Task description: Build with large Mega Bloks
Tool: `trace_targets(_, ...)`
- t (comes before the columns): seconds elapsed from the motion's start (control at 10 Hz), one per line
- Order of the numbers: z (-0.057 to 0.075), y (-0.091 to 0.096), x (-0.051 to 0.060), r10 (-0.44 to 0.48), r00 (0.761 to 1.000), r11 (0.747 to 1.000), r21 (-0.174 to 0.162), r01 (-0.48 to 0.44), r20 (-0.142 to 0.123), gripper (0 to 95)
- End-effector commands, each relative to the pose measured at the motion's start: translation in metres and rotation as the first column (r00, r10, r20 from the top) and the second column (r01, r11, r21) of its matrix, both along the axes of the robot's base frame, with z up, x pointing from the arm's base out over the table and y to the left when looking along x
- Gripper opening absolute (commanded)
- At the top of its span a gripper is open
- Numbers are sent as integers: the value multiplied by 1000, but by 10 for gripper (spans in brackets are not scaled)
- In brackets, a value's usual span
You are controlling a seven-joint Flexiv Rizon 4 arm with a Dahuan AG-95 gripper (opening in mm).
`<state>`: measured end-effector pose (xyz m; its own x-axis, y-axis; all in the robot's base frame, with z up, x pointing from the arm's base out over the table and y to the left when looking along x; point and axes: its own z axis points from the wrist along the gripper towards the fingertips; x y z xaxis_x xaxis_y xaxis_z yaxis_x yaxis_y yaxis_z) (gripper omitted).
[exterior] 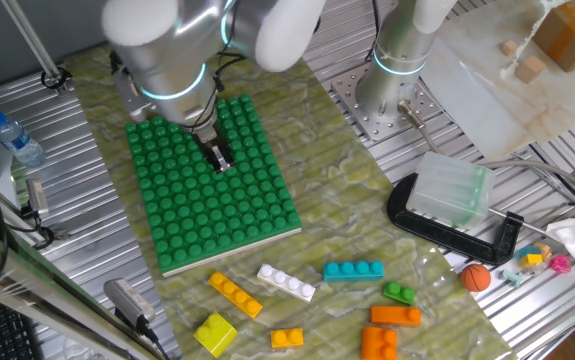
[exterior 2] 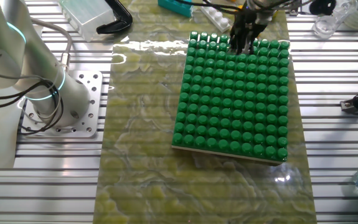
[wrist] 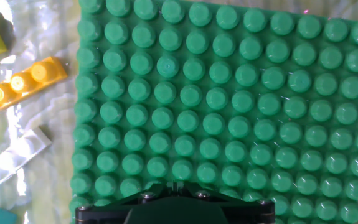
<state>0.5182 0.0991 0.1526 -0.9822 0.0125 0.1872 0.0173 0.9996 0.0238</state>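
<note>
The green studded baseplate (exterior: 207, 190) lies on the mat with nothing built on it. My gripper (exterior: 219, 160) hangs well above its middle, nearer one edge in the other fixed view (exterior 2: 244, 37). The fingers meet with nothing between them (wrist: 175, 185). Loose Mega Bloks lie in front of the plate: a long yellow one (exterior: 235, 295), a white one (exterior: 286, 282), a teal one (exterior: 353, 271), a small green one (exterior: 399, 294), orange ones (exterior: 395, 316) and a yellow square one (exterior: 215, 333). The hand view shows the yellow (wrist: 20, 84) and white (wrist: 14, 160) bricks left of the plate (wrist: 228, 106).
A small orange ball (exterior: 476, 277) lies right of the bricks. A black clamp holding a clear box (exterior: 452, 195) sits at the right, and a second arm's base (exterior: 397, 90) stands behind the mat. A water bottle (exterior: 15, 138) lies at the far left.
</note>
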Motion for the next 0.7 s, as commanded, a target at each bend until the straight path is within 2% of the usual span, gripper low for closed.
trace_targets(0.1,-3,14,13,-1,1000,1000,0,1,-5,0)
trace_targets(0.2,-4,17,16,1,1000,1000,2,-1,-5,0)
trace_targets(0.6,-6,15,14,-15,1000,1000,0,15,-2,0)
trace_targets(0.7,-6,15,14,-2,998,1000,4,1,58,0)
